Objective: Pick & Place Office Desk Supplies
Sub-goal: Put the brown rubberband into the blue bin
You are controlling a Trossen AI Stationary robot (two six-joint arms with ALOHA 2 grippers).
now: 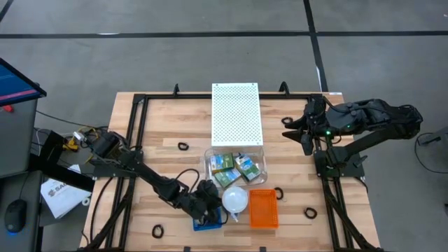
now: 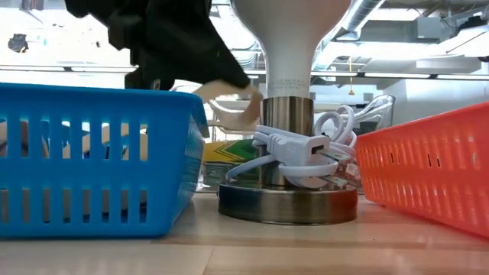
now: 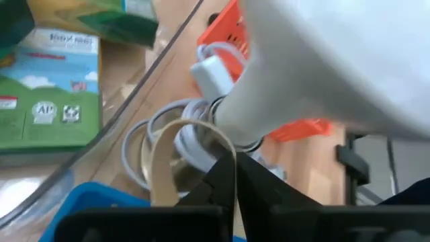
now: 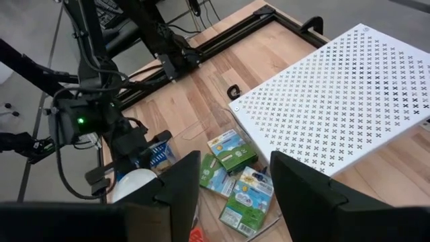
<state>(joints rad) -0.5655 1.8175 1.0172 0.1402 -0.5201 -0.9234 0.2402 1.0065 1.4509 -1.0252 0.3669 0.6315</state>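
Our left gripper, clenched on a thin tan rubber band, hangs over the blue slotted plastic basket (presumably its destination) beside the white lamp, while our right gripper waits, fingers apart, at the table's far right.

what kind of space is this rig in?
Likely a robotics lab or workshop. The wooden table sits in a black metal frame on a gray floor with black tape lines; the low view shows exposed ceiling ducts. Left end effector holds a tan rubber band.
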